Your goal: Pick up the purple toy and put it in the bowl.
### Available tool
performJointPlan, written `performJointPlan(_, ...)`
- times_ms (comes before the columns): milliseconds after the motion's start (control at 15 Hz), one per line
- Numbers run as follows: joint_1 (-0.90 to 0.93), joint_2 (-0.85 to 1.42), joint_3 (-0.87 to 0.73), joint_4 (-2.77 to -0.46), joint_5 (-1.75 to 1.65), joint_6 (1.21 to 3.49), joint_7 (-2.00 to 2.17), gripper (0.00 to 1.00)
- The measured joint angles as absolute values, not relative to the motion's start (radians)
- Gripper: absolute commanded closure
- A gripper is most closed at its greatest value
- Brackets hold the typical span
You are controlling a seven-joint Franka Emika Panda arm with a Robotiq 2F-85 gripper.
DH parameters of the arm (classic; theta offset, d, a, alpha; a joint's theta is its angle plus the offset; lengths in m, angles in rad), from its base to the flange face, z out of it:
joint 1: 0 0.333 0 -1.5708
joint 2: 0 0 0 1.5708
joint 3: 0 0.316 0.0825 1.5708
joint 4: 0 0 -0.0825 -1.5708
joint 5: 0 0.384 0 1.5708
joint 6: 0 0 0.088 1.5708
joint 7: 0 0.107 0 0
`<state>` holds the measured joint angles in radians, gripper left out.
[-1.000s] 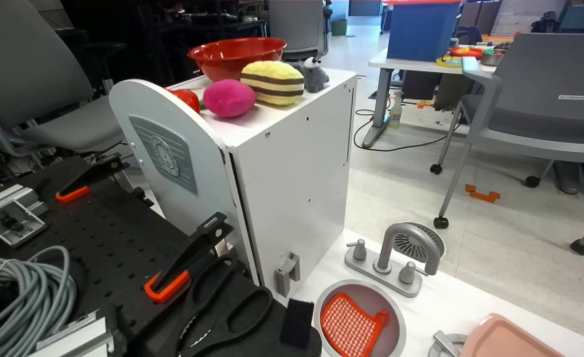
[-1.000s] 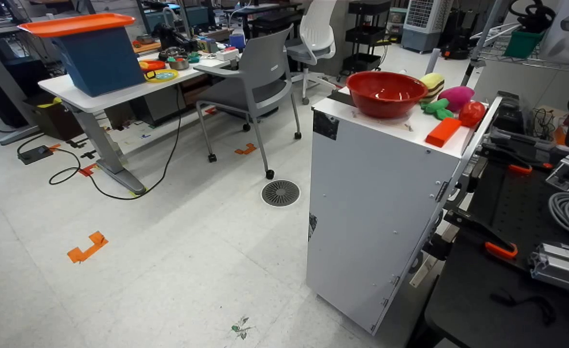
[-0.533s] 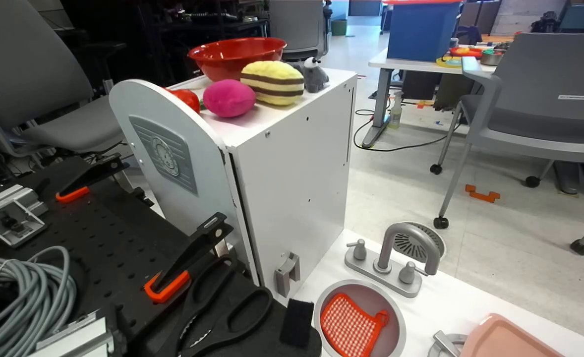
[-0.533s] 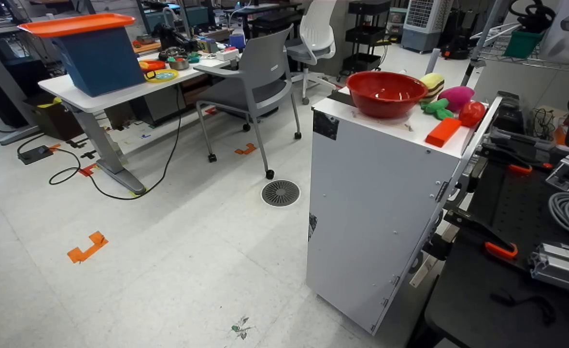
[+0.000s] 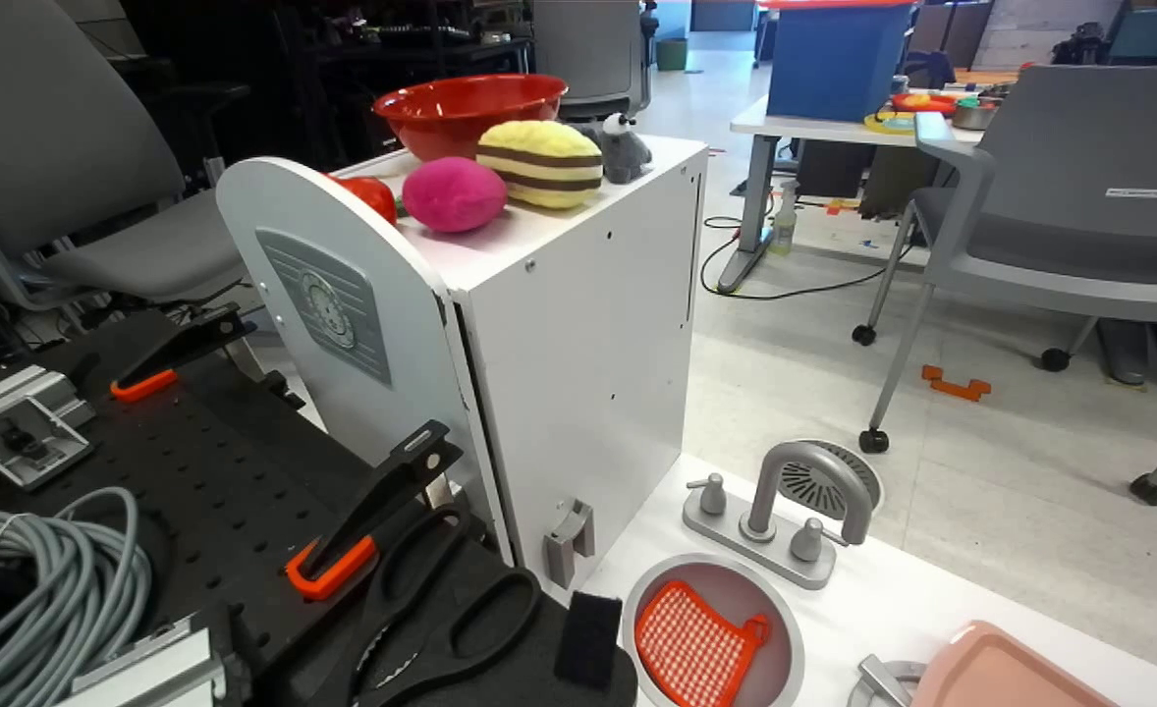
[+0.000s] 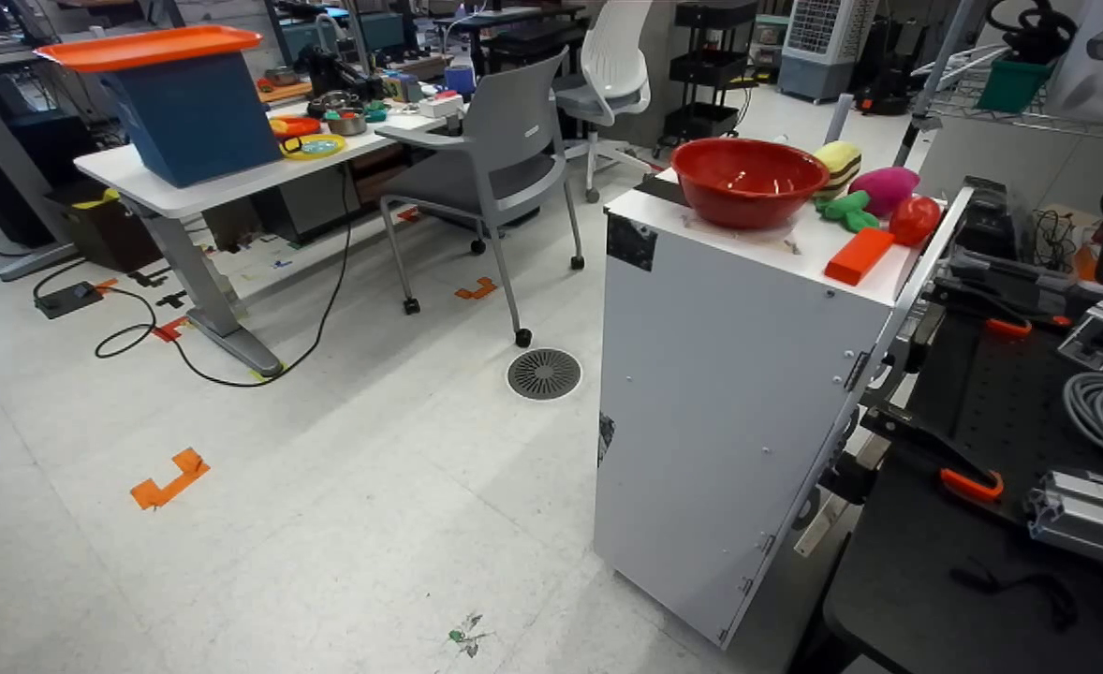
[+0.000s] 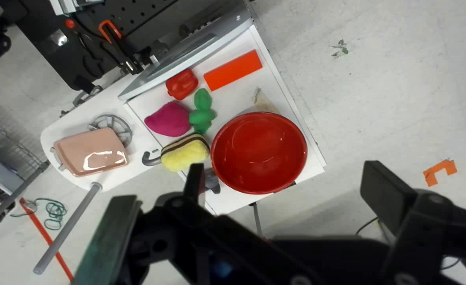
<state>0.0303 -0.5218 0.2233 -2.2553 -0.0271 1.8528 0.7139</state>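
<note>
The purple toy is a magenta plush ball that lies on the white cabinet top in both exterior views [image 5: 454, 194] [image 6: 886, 191] and in the wrist view [image 7: 169, 120]. A green leafy part touches its side in the wrist view. The wide red bowl stands on the same top in both exterior views [image 5: 451, 133] [image 6: 743, 204]. In the wrist view the bowl [image 7: 258, 152] has nothing inside. My gripper [image 7: 286, 178] is open and empty, high above the cabinet, with its jaws apart over the bowl's edge and the floor. The exterior views do not show the gripper.
On the cabinet top [image 6: 757, 248] are a striped yellow toy [image 7: 185, 154], a red pepper [image 7: 182, 84], an orange block [image 7: 233, 70] and a grey toy [image 5: 624, 152]. A curved panel [image 5: 313, 265] rises along one edge. A toy sink [image 5: 785, 628] stands lower beside it.
</note>
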Motion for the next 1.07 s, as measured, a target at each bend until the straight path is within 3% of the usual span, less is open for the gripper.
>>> performJointPlan(533,0.032,-0.520,0.202,-2.324,-0.074,1.861,0.399,0.00)
performJointPlan(1067,0.026,-0.517,0.072,-2.490,-0.060,2.080,0.224,0.00)
